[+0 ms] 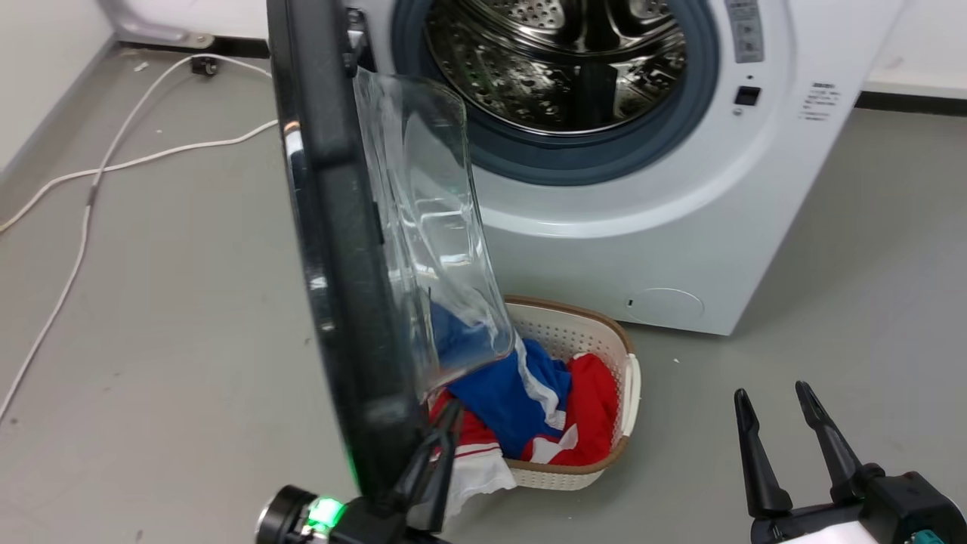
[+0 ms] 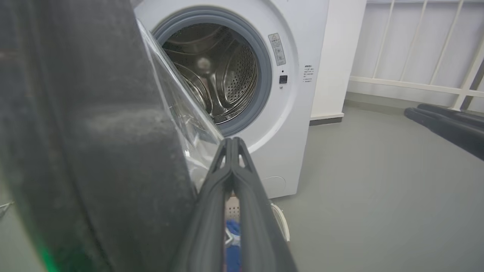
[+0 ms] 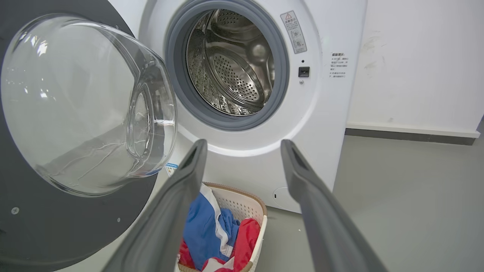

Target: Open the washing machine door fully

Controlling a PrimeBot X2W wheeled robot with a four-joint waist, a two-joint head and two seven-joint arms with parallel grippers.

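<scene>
One large round glossy black washing machine door, with a bulging clear glass bowl at its centre, is seen swung out from the one big white front-loading washing machine. In the head view it is met edge-on. It stands upright, hinged at the left of the opening, and its plane runs from the machine out toward the robot, roughly square to the machine's front. The glass bowl is turned to the robot's right, toward the one white perforated laundry basket. The basket is set on the grey floor just before the machine and is filled with blue, red and white clothes. The opening is left uncovered, and the perforated steel drum is shown inside.

The left fingers are pressed together at the tips with nothing held between them. They are placed just beside the inner face of the door's lower rim; whether it is touched cannot be told. The right fingers are spread wide and empty, well apart from the door.
</scene>
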